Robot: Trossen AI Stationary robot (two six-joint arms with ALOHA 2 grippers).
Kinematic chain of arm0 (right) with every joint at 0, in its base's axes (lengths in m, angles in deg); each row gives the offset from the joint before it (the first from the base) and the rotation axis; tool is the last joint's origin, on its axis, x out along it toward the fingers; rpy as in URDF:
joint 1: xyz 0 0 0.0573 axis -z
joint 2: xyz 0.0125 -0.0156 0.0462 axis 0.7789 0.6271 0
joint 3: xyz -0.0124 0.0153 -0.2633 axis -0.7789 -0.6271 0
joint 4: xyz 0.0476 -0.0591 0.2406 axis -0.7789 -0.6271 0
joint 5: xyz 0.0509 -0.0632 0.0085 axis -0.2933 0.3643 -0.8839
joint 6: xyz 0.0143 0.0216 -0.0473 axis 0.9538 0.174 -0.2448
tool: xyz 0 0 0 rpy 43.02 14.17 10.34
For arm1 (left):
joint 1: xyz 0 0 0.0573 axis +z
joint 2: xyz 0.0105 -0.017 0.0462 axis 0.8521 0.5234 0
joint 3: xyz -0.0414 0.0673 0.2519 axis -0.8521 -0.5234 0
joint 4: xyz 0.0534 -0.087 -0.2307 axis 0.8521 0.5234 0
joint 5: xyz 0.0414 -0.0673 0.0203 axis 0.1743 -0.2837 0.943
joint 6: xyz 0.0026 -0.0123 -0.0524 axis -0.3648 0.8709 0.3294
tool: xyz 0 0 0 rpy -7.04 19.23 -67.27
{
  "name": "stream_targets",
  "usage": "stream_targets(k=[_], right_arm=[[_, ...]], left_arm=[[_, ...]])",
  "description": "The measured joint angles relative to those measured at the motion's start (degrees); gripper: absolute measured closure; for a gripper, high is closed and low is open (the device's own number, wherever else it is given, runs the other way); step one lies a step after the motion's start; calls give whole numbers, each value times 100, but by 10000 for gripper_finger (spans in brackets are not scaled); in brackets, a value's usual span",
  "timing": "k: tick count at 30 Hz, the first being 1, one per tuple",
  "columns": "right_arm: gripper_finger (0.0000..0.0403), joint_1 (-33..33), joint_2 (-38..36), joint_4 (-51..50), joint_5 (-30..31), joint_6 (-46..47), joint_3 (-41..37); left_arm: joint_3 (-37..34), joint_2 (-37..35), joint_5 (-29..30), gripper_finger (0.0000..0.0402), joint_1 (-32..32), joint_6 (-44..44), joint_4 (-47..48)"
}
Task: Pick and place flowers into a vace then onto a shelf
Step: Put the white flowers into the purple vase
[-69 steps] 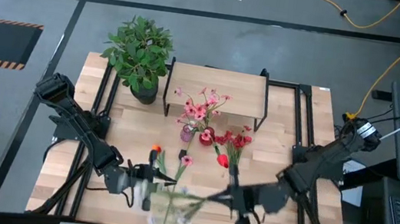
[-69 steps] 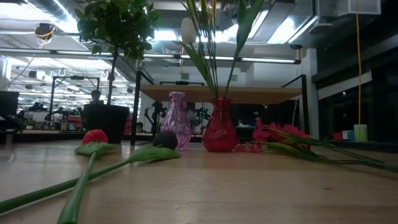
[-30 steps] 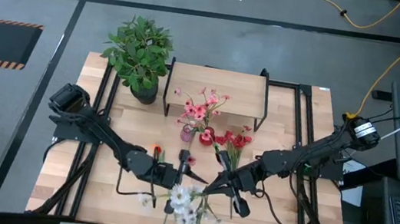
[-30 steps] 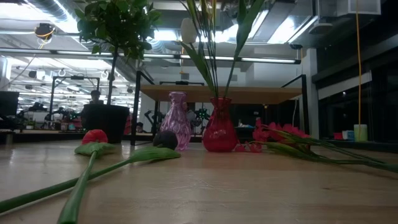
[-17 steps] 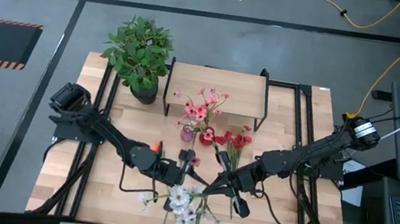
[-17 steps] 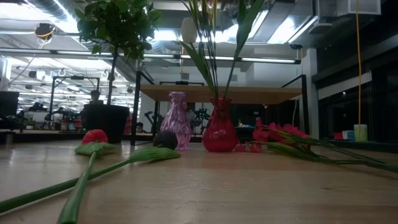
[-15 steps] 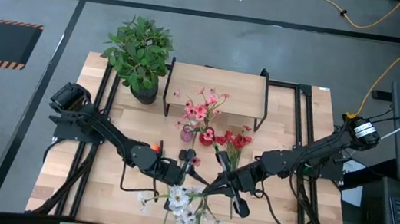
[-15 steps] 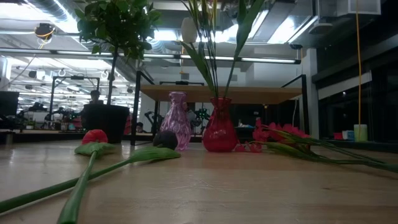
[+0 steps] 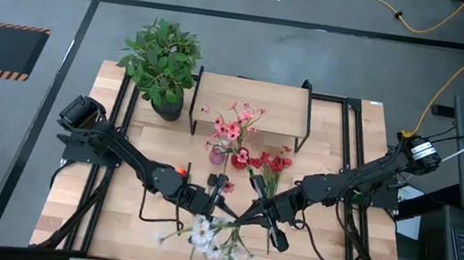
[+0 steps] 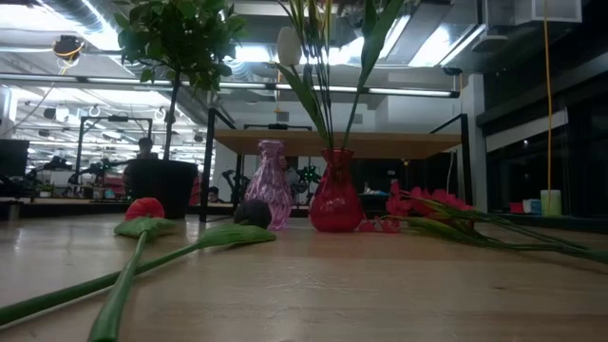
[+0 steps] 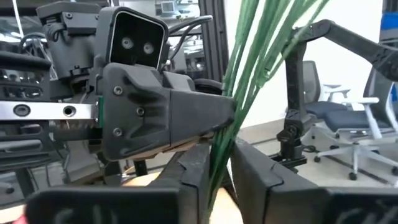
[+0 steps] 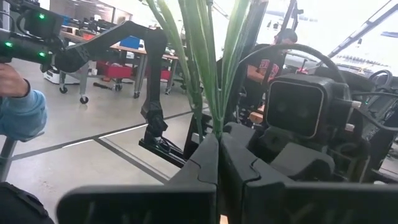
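Seen from above, the two dark arms meet over the near middle of the wooden table [image 9: 69, 207]. The right gripper [image 12: 219, 155] is pinched closed on a bunch of green stems with white blooms [image 9: 210, 239], the blooms hanging toward the table's front edge. The left gripper [image 11: 221, 163], nose to nose with the right one, has its fingers narrowed around the same stems, which run up between them. Whether they already press the stems is unclear. The risk is in this handover: if the right gripper lets go before the left one bites, the bunch could drop or splay, or thin stems could slip out. Just beyond both grippers stand the pink vase [image 9: 216, 154] and red vase [image 9: 240, 158], with the shelf [image 9: 251, 104] behind.
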Motion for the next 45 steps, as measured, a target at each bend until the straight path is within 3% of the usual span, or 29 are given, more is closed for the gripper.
stream_targets(k=[4,14,23,26,30,39,45], right_arm=[[398,0,0,-22,0,7,0],[368,-4,-13,-59,5,146,0],[313,-52,-359,-228,-59,149,0],[309,-76,-550,-729,-7,153,0],[320,-184,-831,-1311,64,245,0],[394,-433,-946,-1668,307,159,0],[390,-431,-944,-1762,417,152,-2]], left_arm=[[0,0,-6,386,0,-151,7],[0,-80,445,394,-168,-227,170],[7,-392,1800,397,-751,-859,455],[7,-518,2330,397,-920,-1017,599],[7,-694,2586,398,-1062,-936,919],[7,-893,2586,397,-1035,-1159,908],[3,-962,2583,397,-888,-1316,927]])
